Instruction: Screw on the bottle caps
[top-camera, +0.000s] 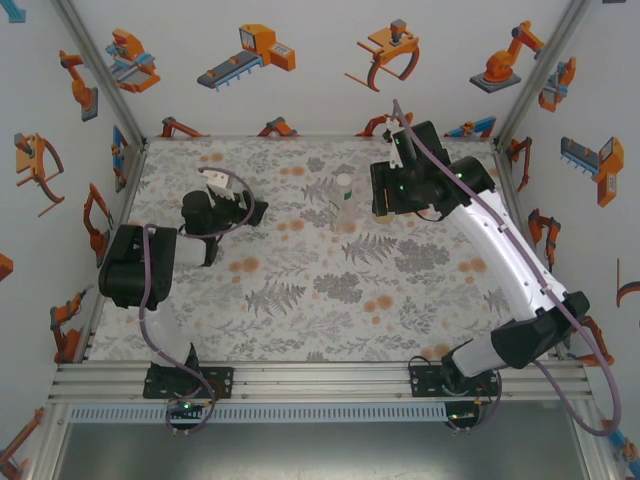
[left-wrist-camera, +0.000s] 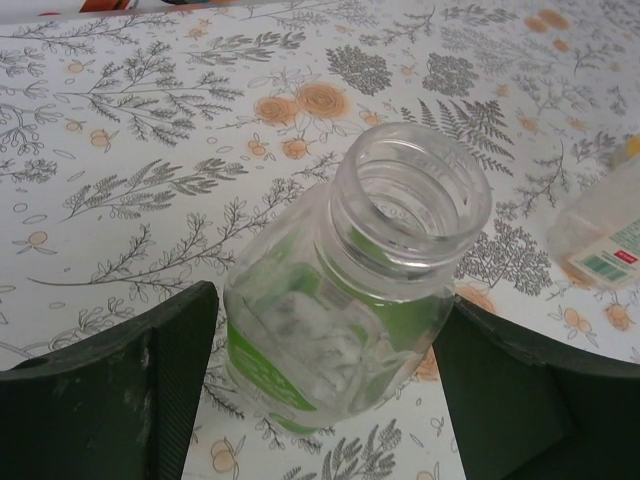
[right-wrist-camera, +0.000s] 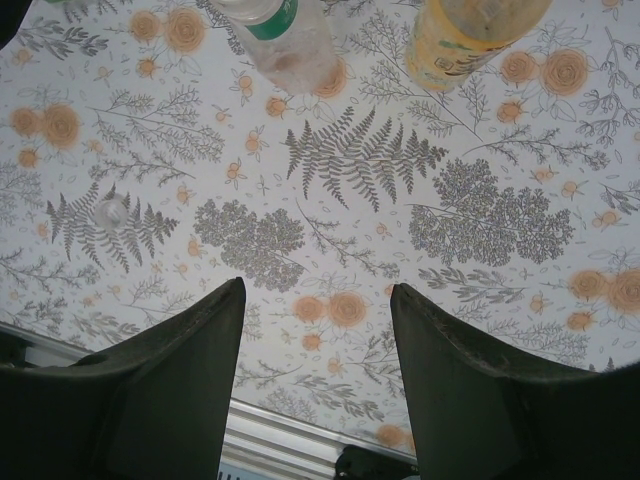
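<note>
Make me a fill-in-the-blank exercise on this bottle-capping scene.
1. The squat bottle between the left gripper's fingers has ___ cap on its mouth.
2. The right gripper is open and holds ___.
3. The amber bottle wears a ___ label.
Missing words: no; nothing; yellow.

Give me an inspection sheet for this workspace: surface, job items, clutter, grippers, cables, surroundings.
Surface: floral tablecloth, lying flat.
Job's things: squat bottle uncapped; clear bottle and amber bottle side by side; loose cap on the cloth.
Clutter: nothing seen.
Grippers: left gripper closed on the squat bottle; right gripper open, empty.
Cables: purple cables along both arms.
Surroundings: white walls with robot stickers.
</note>
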